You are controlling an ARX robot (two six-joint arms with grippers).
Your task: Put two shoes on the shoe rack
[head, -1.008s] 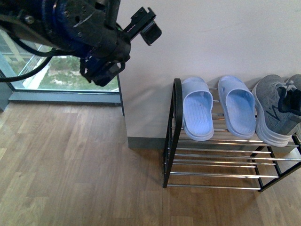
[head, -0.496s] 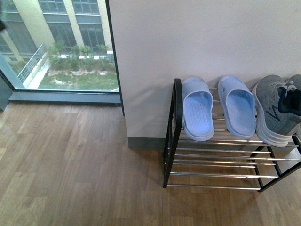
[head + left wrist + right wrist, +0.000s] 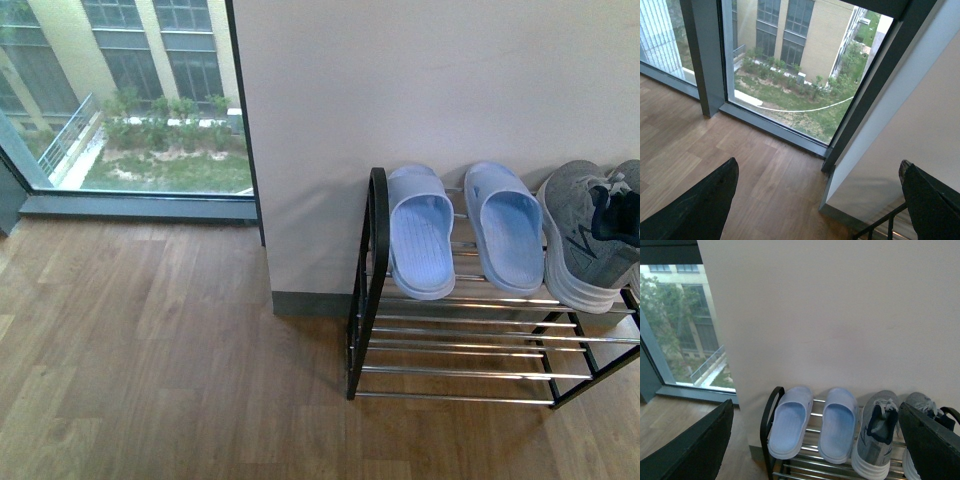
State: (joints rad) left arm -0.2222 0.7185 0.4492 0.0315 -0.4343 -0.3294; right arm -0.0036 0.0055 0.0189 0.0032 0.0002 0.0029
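The shoe rack stands against the white wall, with black arched side frames and chrome bars. Two pale blue slides lie side by side on its top tier. A grey sneaker with a white sole sits to their right, cut by the frame edge. The right wrist view shows the slides, a grey sneaker and a second sneaker on the rack. My right gripper is open and empty, well away from the rack. My left gripper is open and empty above the floor. Neither arm shows in the front view.
A floor-to-ceiling window with a dark frame is left of the wall corner. A grey skirting runs along the wall base. Wooden floor spreads in front. The rack's lower tiers hold nothing.
Two seconds ago my left arm filled the upper left of the front view; it has moved out of that view. The shoes and rack have not moved.
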